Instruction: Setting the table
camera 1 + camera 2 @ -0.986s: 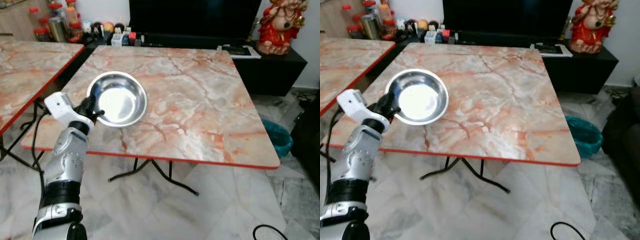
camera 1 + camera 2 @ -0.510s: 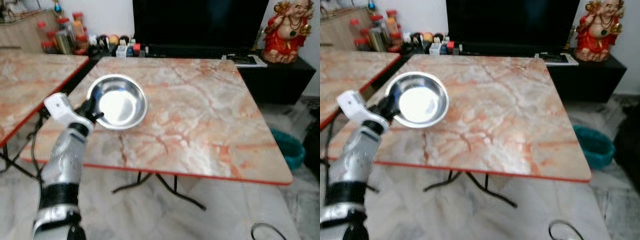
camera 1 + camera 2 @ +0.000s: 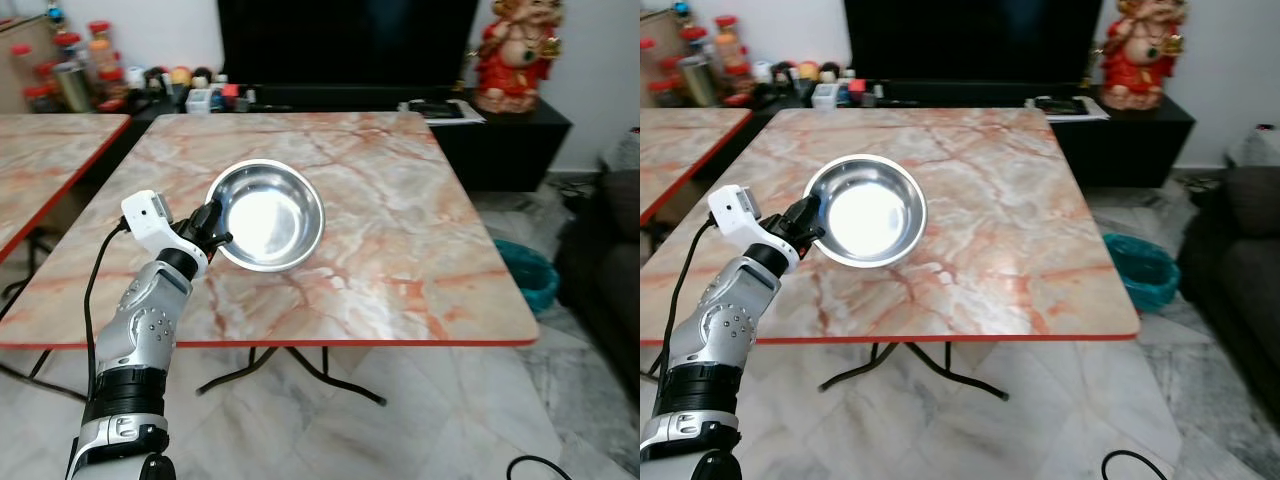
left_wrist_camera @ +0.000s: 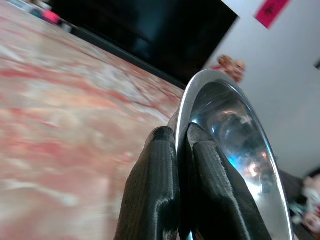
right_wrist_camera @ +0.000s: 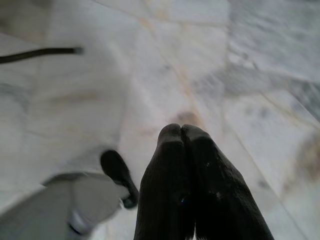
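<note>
— Steel, that bowl [image 3: 265, 217]? How is it held?

— Yes, one shiny steel bowl. The left gripper [image 3: 213, 226] has its two black fingers [image 4: 160, 195] pinched tight on the near-left rim, one finger on each side of the metal. The bowl is over the left half of the marble-patterned table [image 3: 400, 240], tilted a little; its base hangs well clear of the top.

— And the other arm?

— The right gripper [image 5: 186, 170] hangs idle over the pale floor [image 5: 165, 60], fingers pressed together with nothing between them. That picture is blurred; a dark table leg ends over the tiles, and a grey shape with a black part sits below, which I can't make out.

— What else is cut off?

— A second table [image 3: 45, 160] with the same red edge stands to the left, only its corner in view. Behind, a dark screen [image 3: 345, 45] runs off the top. One red and gold statue [image 3: 515, 55] stands on the low black cabinet [image 3: 510, 140], its head cropped. Jars and small bottles [image 3: 75, 65] crowd the far left, too small to count. One teal basket [image 3: 525, 275] pokes out past the table's right edge, half hidden.
</note>
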Controlling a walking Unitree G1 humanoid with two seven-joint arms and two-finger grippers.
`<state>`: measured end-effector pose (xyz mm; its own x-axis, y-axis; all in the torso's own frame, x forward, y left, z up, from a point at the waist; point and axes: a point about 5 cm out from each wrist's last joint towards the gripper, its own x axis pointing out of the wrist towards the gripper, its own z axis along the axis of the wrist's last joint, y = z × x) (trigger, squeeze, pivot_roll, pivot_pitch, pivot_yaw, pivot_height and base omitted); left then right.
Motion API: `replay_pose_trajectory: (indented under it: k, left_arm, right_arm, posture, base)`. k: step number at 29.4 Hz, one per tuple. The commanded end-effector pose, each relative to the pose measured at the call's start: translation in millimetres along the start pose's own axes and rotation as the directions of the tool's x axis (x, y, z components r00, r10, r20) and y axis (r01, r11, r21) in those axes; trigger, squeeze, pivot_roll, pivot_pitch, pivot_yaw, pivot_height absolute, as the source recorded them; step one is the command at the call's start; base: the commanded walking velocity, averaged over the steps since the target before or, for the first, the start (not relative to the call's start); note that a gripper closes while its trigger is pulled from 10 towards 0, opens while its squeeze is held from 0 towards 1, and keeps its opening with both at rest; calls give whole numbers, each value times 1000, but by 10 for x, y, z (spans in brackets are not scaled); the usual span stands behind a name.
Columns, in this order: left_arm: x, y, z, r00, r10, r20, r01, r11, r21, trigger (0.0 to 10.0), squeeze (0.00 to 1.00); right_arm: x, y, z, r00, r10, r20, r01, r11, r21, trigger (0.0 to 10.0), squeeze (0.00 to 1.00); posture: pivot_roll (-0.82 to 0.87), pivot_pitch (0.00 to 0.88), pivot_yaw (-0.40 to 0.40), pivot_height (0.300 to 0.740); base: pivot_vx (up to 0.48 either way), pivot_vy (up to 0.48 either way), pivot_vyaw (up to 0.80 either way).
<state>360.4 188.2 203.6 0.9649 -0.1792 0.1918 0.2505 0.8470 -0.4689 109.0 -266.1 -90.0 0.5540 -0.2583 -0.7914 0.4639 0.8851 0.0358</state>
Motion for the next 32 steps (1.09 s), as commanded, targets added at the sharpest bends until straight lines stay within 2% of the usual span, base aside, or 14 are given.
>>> replay_pose_trajectory:
  k: [1, 4, 15, 17, 24, 28, 29, 31, 32]
  left_arm:
    - [7, -63, 45, 999, -33, 13, 33, 999, -7, 10000, 0]
    - [7, -60, 56, 999, -31, 18, 32, 999, -7, 10000, 0]
    - [-13, 0, 114, 999, 9, 44, -9, 1000, 0, 10000, 0]
    - [-10, 16, 121, 998, 27, 51, -27, 1000, -2, 10000, 0]
    - [-2, 16, 107, 999, 30, 43, -31, 1000, 4, 10000, 0]
    - [5, 0, 66, 1000, 24, 13, -24, 1000, 11, 10000, 0]
    - [0, 4, -46, 997, 22, -72, -20, 999, 31, 10000, 0]
    - [-16, -13, -154, 990, -3, -141, 6, 1000, 17, 10000, 0]
    - [-16, -13, -154, 990, -3, -141, 6, 1000, 17, 10000, 0]
  right_arm:
    - [-25, -78, -47, 1000, -16, -22, 17, 1000, 17, 10000, 0]
    - [-36, -117, -58, 999, -24, -27, 24, 1000, 14, 10000, 0]
    - [-42, -106, -75, 1000, -18, -22, 19, 1000, 16, 10000, 0]
    - [-38, -85, -66, 1000, -4, -21, 3, 999, -32, 10000, 0]
    - [-41, -89, -83, 1000, -14, -25, 15, 1000, 12, 10000, 0]
    - [-42, -92, -88, 999, -14, -28, 15, 1000, 10, 10000, 0]
    - [-44, -95, -94, 999, -17, -31, 17, 1000, 7, 10000, 0]
    - [-45, -95, -98, 999, -17, -33, 17, 1000, 6, 10000, 0]
    - [-45, -95, -98, 999, -17, -33, 17, 1000, 6, 10000, 0]
  posture:
    - [-37, 99, -13, 740]
    - [-40, 99, -12, 740]
    - [-37, 100, -18, 740]
    - [-39, 100, -17, 740]
    - [-38, 99, -15, 740]
    - [-36, 99, -17, 740]
    - [-36, 98, -16, 740]
    - [-36, 98, -15, 740]
    - [-36, 98, -15, 740]
  base:
    - [0, 0, -781]
    - [0, 0, -781]
    - [0, 0, 0]
    - [0, 0, 0]
    - [0, 0, 271]
    - [0, 0, 0]
    - [0, 0, 0]
    - [0, 0, 0]
    - [0, 0, 0]
